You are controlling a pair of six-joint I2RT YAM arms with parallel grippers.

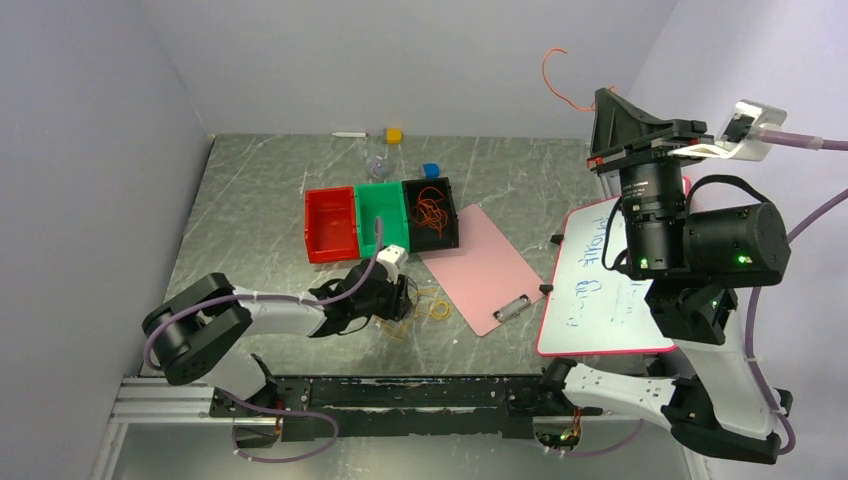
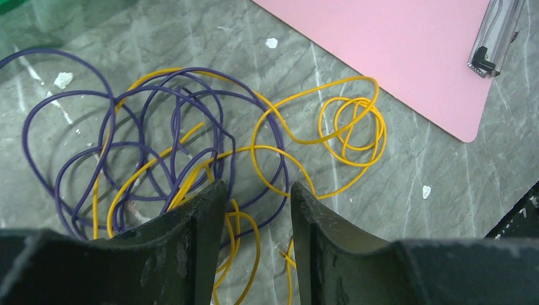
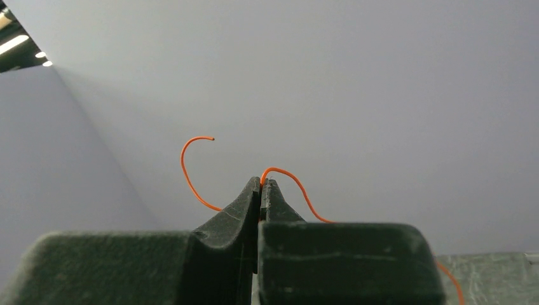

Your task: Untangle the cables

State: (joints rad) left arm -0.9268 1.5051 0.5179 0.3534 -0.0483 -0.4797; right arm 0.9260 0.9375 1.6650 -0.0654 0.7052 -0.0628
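Grey marbled surface (image 1: 250, 190). Furthest left of the pink clipboard (image 1: 482, 262) is a red bin (image 1: 331, 226), then a green bin (image 1: 381, 212). Next is a black bin (image 1: 447, 213) just beside the clipboard's far corner, with loose orange cables (image 1: 431, 211) inside.

The left tool (image 2: 257, 190) is low over the surface, near the clipboard's left edge. Its fingers are apart and pinch nothing, and a few yellow strands run under the gap.

The purple cables (image 2: 113, 121) lie in wide overlapping loops on the surface left of the clipboard, interlaced with the yellow cables (image 2: 356, 121). One small tight yellow coil sits nearest the clipboard's edge, apart from it. The clipboard lies flat with its clip at the near end.

Right of the clipboard is a red-rimmed whiteboard (image 1: 600, 290) with handwriting.

The right tool (image 3: 262, 184) is raised high, well to the right of the clipboard. It is clamped tight on one orange cable (image 3: 183, 166), and one end curls free in the air against the pale wall while the other side runs down out of view.
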